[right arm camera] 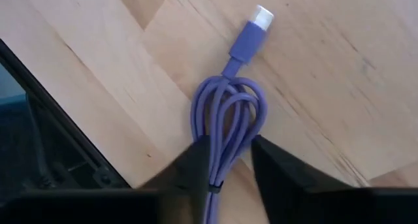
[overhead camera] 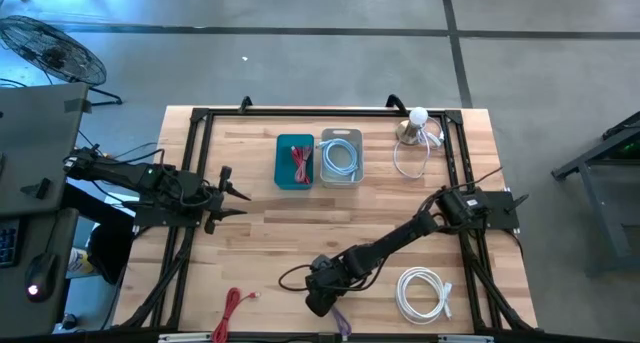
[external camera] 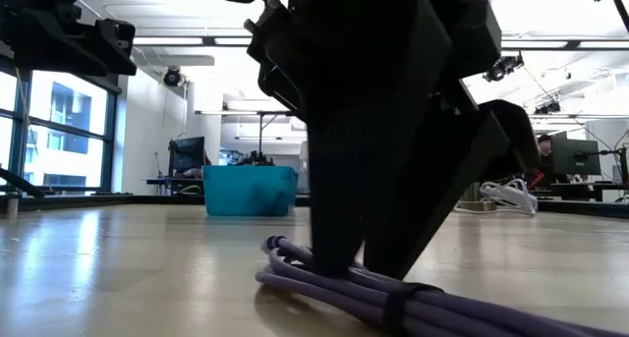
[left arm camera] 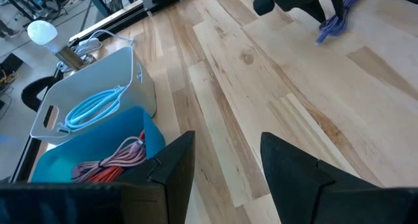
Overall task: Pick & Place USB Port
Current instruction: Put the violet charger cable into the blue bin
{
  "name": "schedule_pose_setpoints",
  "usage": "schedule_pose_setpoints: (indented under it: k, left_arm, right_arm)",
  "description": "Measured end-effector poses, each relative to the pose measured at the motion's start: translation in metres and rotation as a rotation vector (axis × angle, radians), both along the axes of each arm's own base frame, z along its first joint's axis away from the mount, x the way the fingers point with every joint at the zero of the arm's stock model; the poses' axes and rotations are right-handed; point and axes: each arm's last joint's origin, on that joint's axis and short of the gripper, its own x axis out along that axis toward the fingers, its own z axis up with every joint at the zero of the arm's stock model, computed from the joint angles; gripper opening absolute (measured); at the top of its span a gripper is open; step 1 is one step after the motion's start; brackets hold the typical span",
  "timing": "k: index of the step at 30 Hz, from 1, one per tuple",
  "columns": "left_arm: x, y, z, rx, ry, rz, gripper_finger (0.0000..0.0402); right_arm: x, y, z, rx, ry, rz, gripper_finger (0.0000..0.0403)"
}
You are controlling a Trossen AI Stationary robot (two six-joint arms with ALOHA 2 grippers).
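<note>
A purple USB cable point(right arm camera: 228, 116), coiled into a long bundle with a dark tie, lies flat on the wooden table near its front edge, its plug point(right arm camera: 253, 31) pointing away from the fingers. My right gripper point(right arm camera: 230, 162) is down on it, closing on the bundle; the high view shows the gripper point(overhead camera: 322, 301) with the cable point(overhead camera: 340, 321) poking out beside it. My left gripper point(overhead camera: 228, 195) waits open at the table's left side, above the wood, with nothing between its fingers point(left arm camera: 163, 172). My right gripper is closing on the purple bundle's strands point(right arm camera: 225, 152) between its two fingers, about midway along the bundle, just ahead of the dark tie point(right arm camera: 212, 187). The fingers come from above, slanting down, one on each long side. The bundle point(external camera: 393, 298) lies on the table.
A teal bin point(overhead camera: 281, 161) holding a red cable and a pale bin point(overhead camera: 357, 158) holding a blue cable stand at the far middle. A white cable point(overhead camera: 425, 293) lies front right, a red cable point(overhead camera: 232, 308) front left, a bulb lamp point(overhead camera: 415, 123) far right.
</note>
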Motion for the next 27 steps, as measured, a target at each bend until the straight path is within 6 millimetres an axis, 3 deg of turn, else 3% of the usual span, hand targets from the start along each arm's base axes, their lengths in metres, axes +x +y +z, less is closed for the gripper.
schedule_pose_setpoints:
  k: [4, 15, 21, 27]
  left_arm:
    - [0.0, 0.0, 0.0, 0.0, 0.0, 0.0, 0.017]
    - [0.0, 0.0, 0.0, -0.006, 0.002, -0.013, 0.017]
    - [0.001, -0.001, 0.003, -0.009, -0.028, -0.02, 0.017]
    - [0.002, -0.001, 0.005, 0.002, -0.058, -0.026, 0.017]
  right_arm:
    - [0.002, 0.0, 0.0, -0.008, -0.027, 0.027, 0.0015]
    - [0.004, 0.0, 0.005, -0.159, -0.11, 0.045, 0.0003]
    - [0.008, -0.005, 0.03, -0.358, -0.179, 0.068, 0.0001]
    - [0.006, -0.013, 0.082, -0.529, -0.259, 0.093, 0.0]
